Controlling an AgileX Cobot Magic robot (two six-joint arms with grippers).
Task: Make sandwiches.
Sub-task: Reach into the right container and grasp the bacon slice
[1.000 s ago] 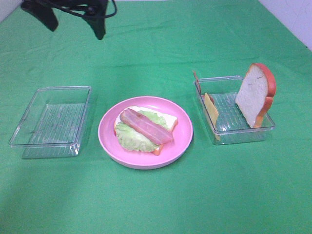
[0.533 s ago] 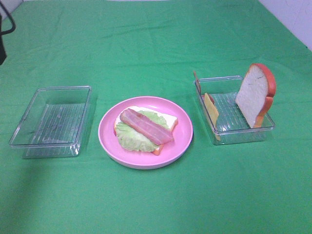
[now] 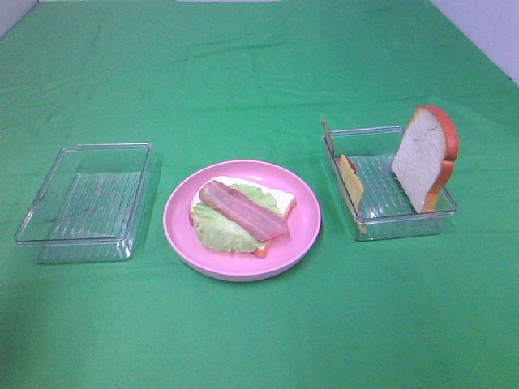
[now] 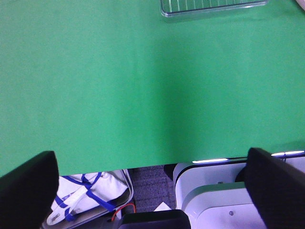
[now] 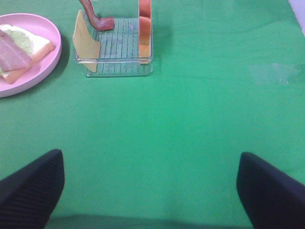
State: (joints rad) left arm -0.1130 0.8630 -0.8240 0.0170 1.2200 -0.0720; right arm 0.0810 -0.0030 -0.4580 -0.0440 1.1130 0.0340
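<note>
L side: left end effector (image 4: pixel 151 153) is hanging w/ fingers wide apart, gripping nothing, over the near-left edge of the worktop (image 4: pixel 143 86). Only a corner of the left tray (image 4: pixel 209 6) is showing, farther out. R side: right end effector (image 5: pixel 150 153) is likewise gaping apart and carrying nothing, over bare cloth on the near-right side, well short of the right tray (image 5: pixel 119 67). Neither arm is showing in the high view, so both are sitting back from the food.

Outward to the work: the pink plate (image 3: pixel 310 231) is sitting mid-worktop btwn the two trays. On it the sandwich is lying part-built:
- bottom bread slice (image 3: pixel 284 200) is lying flat
- lettuce leaf (image 3: pixel 212 231) is spreading over it
- one bacon strip (image 3: pixel 243 209) is lying diagonally on top of the lettuce

So three layers are looking done.

What's left, judging by the right tray:
- cheese slice (image 3: pixel 351 185) is leaning on edge at the tray's left side
- second bread slice (image 3: pixel 422 158) is standing upright at its right end
- second bacon strip (image 3: pixel 325 130) is poking up at the far-left corner

None of these is touching the plate. No pieces are showing in the left tray.

Judgement: the task is probably sitting a bit past halfway. Cheese, and maybe the extra bacon, are waiting to go on, w/ the top slice going on last. The right end effector is looking like the handier one for the next pick, since all leftover pieces are sitting on its side.
</note>
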